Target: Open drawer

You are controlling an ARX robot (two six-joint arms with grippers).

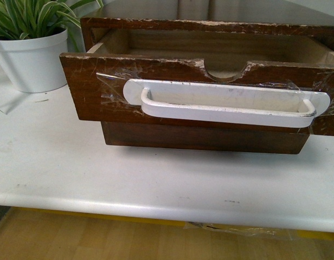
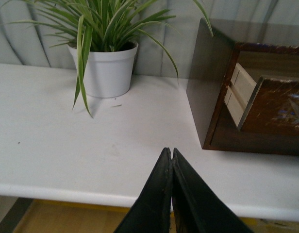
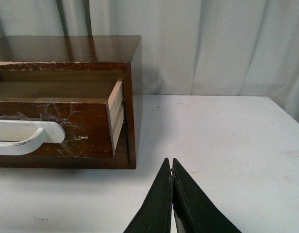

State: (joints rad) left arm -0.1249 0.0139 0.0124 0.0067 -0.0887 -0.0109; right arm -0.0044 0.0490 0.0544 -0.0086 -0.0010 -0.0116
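The dark brown wooden drawer (image 1: pixel 102 92) stands pulled out of its cabinet (image 1: pixel 199 24), its hollow inside showing. Its long white bar handle (image 1: pixel 226 103) is taped on below a semicircular notch in the chipped rim. The drawer also shows in the left wrist view (image 2: pixel 278 104) and the right wrist view (image 3: pixel 86 126), with the handle's end (image 3: pixel 28 136). My left gripper (image 2: pixel 169 151) is shut and empty over the table to the cabinet's left. My right gripper (image 3: pixel 170 161) is shut and empty over the table to the cabinet's right. Neither touches the drawer.
A plain lower cabinet front (image 1: pixel 205 138) sits under the open drawer. A potted spider plant in a white pot (image 1: pixel 31 59) stands at the left, also in the left wrist view (image 2: pixel 107 70). The white table (image 1: pixel 156 184) ends at a near edge; curtains hang behind.
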